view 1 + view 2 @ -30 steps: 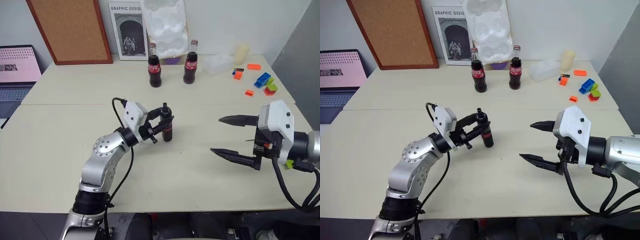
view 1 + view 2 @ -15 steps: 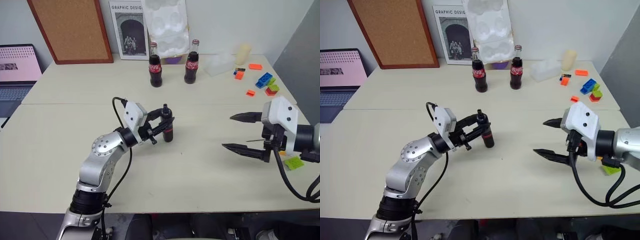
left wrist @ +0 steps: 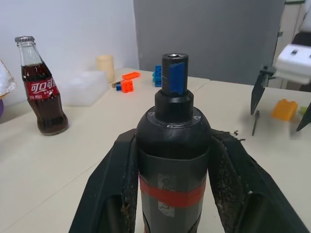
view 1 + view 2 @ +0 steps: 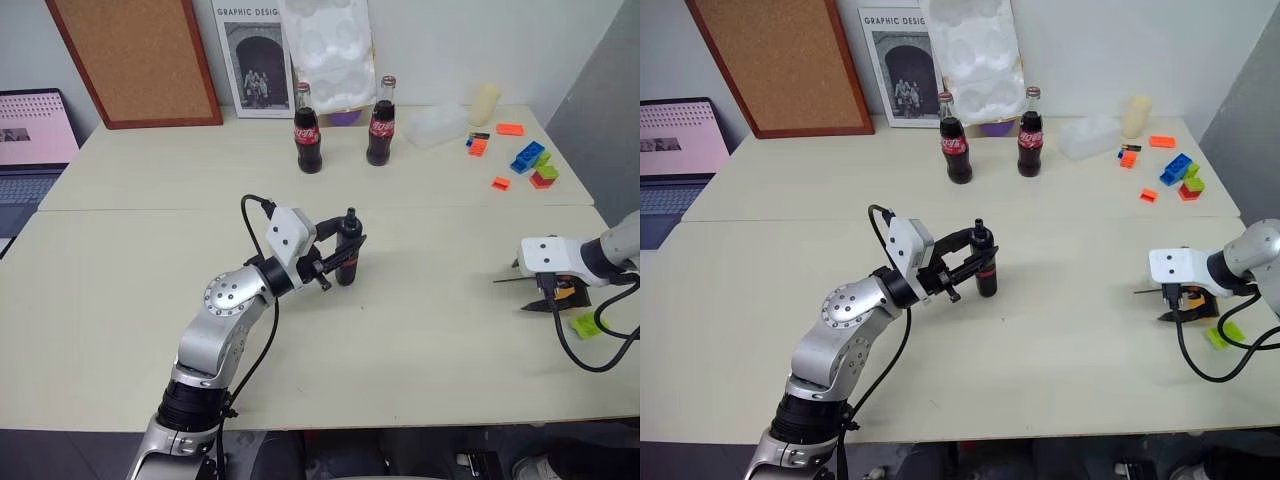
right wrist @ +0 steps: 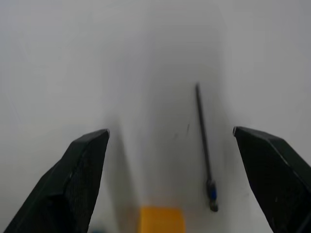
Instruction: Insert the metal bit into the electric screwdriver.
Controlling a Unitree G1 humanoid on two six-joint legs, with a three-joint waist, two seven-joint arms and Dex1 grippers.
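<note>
The electric screwdriver [image 4: 347, 262] is a black cylinder with a red band and a blue tip [image 3: 174, 77]. It stands upright over the middle of the table, and my left gripper [image 4: 349, 247] is shut on its body. The metal bit [image 5: 204, 145], a thin dark rod, lies flat on the table at the far right. My right gripper [image 4: 522, 293] points down over the bit, open, with the bit between its fingers and nearer to one finger [image 5: 272, 165]. The left wrist view shows the bit [image 3: 255, 124] under the right gripper's black fingers [image 3: 257, 92].
Two cola bottles [image 4: 308, 130] [image 4: 380, 125] stand at the back centre, with a clear plastic box [image 4: 435, 125] beside them. Coloured blocks [image 4: 530, 160] lie at the back right. A yellow block [image 3: 284, 109] and a green block [image 4: 587, 325] sit near the right gripper. A laptop [image 4: 30, 140] is at the far left.
My right arm has swung out to the right and down, and its gripper has turned from level to pointing down at the table, still open. The left gripper keeps its hold on the screwdriver.
</note>
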